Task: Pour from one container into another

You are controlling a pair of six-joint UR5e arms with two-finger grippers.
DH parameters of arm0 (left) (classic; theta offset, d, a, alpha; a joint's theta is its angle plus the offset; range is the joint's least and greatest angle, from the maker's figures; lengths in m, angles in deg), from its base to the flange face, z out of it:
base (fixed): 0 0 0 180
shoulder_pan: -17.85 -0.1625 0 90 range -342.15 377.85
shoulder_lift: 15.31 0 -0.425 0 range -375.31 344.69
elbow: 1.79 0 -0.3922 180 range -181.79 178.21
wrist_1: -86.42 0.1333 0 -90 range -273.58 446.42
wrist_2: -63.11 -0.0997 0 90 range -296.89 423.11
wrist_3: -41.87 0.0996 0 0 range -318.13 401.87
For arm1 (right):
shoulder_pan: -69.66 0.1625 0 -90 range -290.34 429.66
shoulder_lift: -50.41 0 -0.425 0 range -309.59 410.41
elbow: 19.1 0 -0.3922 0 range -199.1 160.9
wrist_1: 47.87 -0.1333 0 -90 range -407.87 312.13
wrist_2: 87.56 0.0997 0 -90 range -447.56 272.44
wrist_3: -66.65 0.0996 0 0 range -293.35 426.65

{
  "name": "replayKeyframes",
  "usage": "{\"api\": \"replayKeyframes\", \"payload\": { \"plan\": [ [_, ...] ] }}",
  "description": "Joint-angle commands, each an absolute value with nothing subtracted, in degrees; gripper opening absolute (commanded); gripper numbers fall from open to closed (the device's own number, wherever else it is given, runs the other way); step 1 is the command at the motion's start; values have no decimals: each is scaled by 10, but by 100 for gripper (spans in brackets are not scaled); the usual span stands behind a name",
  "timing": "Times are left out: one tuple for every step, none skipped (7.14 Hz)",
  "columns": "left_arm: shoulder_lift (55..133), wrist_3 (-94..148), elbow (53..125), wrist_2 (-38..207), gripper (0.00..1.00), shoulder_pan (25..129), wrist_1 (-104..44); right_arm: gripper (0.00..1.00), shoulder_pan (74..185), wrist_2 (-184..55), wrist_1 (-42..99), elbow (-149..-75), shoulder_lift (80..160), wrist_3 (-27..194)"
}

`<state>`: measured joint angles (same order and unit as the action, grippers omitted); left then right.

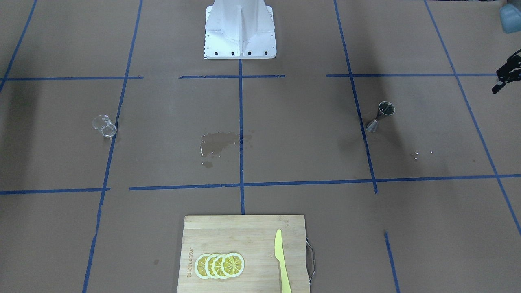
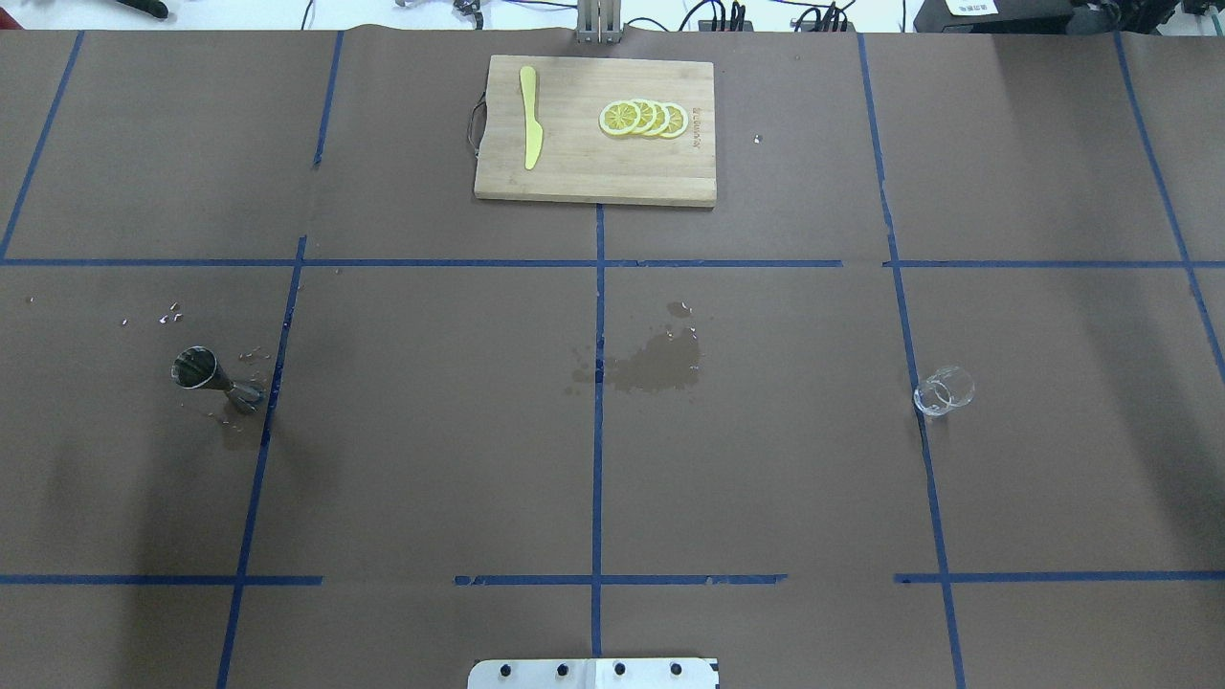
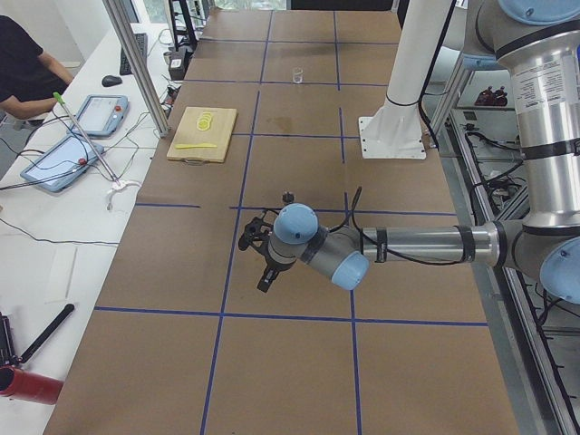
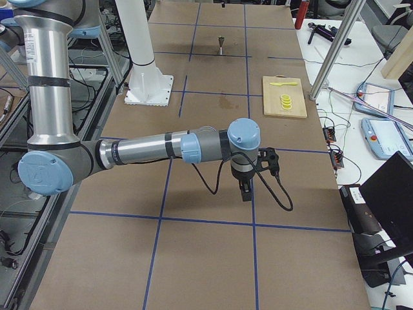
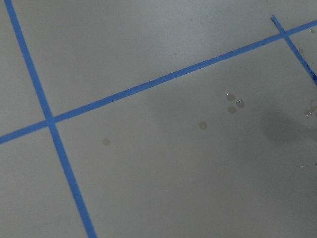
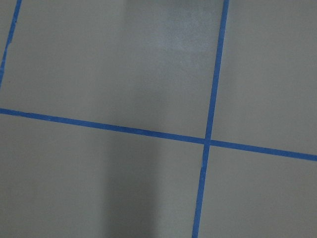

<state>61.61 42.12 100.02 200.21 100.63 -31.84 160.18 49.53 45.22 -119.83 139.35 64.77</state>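
The clear glass cup [image 2: 943, 391] stands alone on the brown paper on the robot's right side, also seen as the cup [image 1: 104, 125] and far off as the cup [image 3: 296, 75]. The steel jigger [image 2: 215, 378] stands upright on the robot's left side, shown too as the jigger [image 1: 380, 116] and the jigger [image 4: 221, 44]. My left gripper [image 3: 265, 272] hangs over the table's left end, short of the jigger; a black part of it [image 1: 506, 75] shows at the frame's edge. My right gripper [image 4: 245, 190] hangs over the right end, away from the cup. Whether either is open or shut, I cannot tell.
A wooden cutting board [image 2: 574, 172] with lemon slices [image 2: 643, 118] and a yellow knife [image 2: 530, 129] lies at the far middle. A wet stain [image 2: 656, 368] marks the centre, and droplets [image 2: 167, 314] lie by the jigger. The white robot base [image 1: 240, 36] stands mid-table.
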Motion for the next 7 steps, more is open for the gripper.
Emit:
{"api": "replayKeyframes", "payload": {
  "plan": [
    [659, 507, 1033, 1985, 100, 1081, -101, 100, 1603, 495, 466, -1204, 1395, 644],
    [670, 494, 1032, 1985, 100, 1099, -39, 100, 1604, 489, 464, -1204, 1406, 649],
    [642, 470, 1039, 1986, 100, 1100, -31, 100, 1603, 488, 460, -1205, 1408, 651],
    [632, 474, 1032, 1985, 100, 1096, -51, 100, 1604, 488, 461, -1204, 1409, 651],
    [630, 473, 1031, 1985, 100, 1097, -94, 100, 1602, 489, 460, -1203, 1411, 651],
    [630, 474, 1016, 1983, 100, 1096, -98, 100, 1602, 496, 460, -1202, 1408, 652],
    [643, 475, 1011, 1983, 100, 1095, -96, 100, 1602, 498, 461, -1206, 1411, 652]
  ]
}}
